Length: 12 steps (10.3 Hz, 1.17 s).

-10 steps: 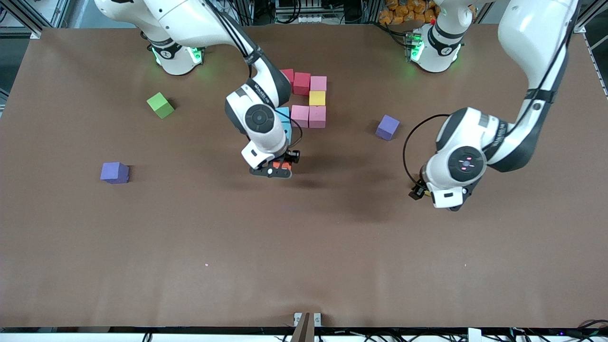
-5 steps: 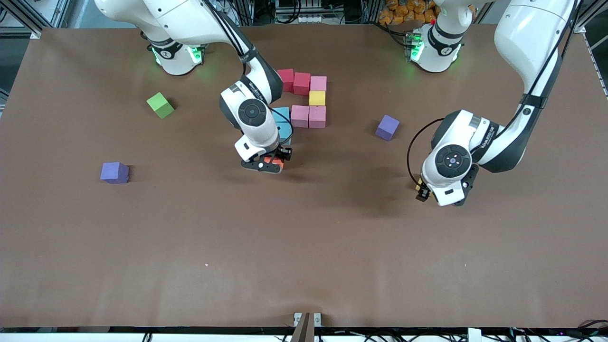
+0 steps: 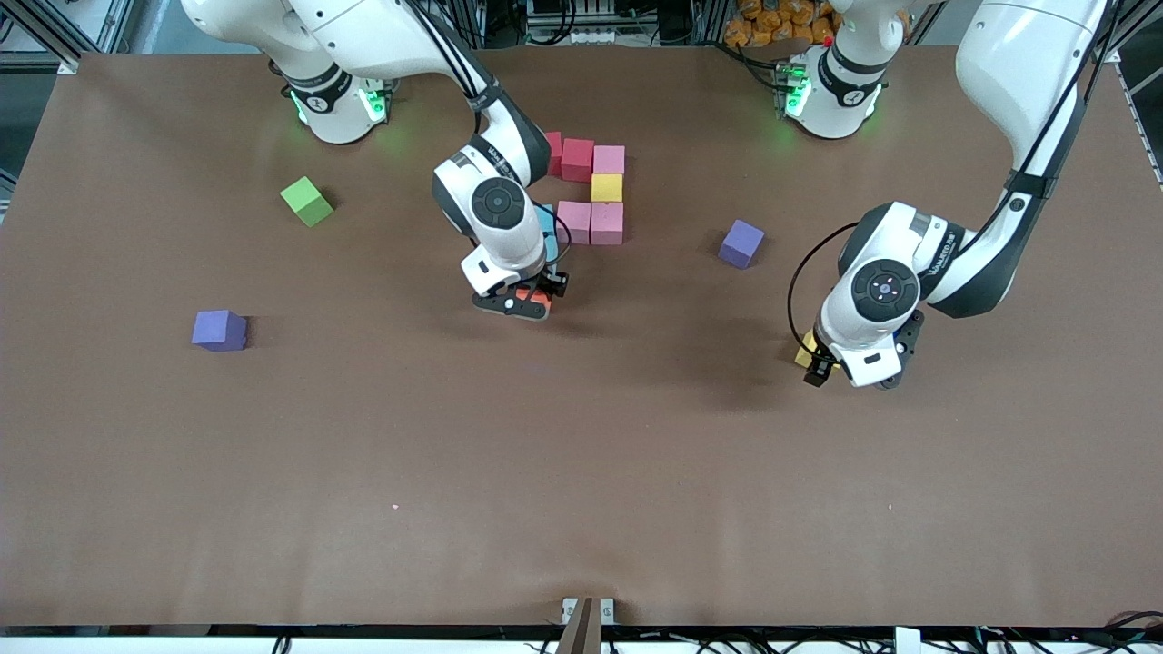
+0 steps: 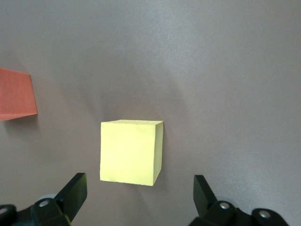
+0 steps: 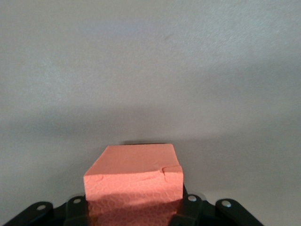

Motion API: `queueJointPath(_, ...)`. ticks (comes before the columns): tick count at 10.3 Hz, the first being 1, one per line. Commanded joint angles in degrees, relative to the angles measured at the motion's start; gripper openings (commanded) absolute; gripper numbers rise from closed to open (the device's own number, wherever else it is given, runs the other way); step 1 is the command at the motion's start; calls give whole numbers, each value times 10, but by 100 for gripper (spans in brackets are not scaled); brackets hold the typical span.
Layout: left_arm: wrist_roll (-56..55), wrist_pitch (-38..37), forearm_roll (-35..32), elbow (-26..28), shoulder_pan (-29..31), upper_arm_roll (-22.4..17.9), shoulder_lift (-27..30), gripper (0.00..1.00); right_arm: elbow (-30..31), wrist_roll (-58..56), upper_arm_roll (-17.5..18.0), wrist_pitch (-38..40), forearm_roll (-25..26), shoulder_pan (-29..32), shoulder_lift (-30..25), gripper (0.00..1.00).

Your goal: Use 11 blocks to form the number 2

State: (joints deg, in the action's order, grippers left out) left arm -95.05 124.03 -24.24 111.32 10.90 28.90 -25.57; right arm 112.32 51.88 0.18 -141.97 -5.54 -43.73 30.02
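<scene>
Part of the number 2 lies near the arms' bases: two red blocks (image 3: 577,159), a pink block (image 3: 609,159), a yellow one (image 3: 607,187), two more pink (image 3: 591,222) and two light blue blocks (image 3: 546,221) half hidden by the right arm. My right gripper (image 3: 527,302) (image 5: 134,209) is shut on the orange block (image 3: 536,296) (image 5: 134,174), low over the table beside the light blue blocks. My left gripper (image 3: 813,363) (image 4: 138,197) hangs open over a loose yellow block (image 3: 803,351) (image 4: 130,151), one finger on each side and clear of it. A purple block (image 3: 741,242) sits between the two arms.
A second purple cube (image 3: 218,330) and a lime-green cube (image 3: 306,201) lie toward the right arm's end of the table. In the left wrist view an orange-red cube (image 4: 16,94) lies on the table a little way from the yellow block.
The right gripper has carried the orange block closer to the light blue blocks. The left wrist has shifted slightly over the yellow block, which now shows more. Neither gripper opened or shut.
</scene>
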Motion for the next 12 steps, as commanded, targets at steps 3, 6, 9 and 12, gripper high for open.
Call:
queueJointPath(3,-9,88,-19,81,25,4,42,100,29,14,-2,-27,5,-13,-3,0)
queueJointPath(6,-5,99,-59,97,40,5,38,100,40,15,-2,-38,5,-22,-4,0)
queueJointPath(9,-4,123,-61,106,42,5,30,100,47,15,-2,-39,5,-27,-7,0)
queueJointPath(12,-4,136,-66,106,41,5,15,100,50,14,-3,-39,10,-29,-7,0)
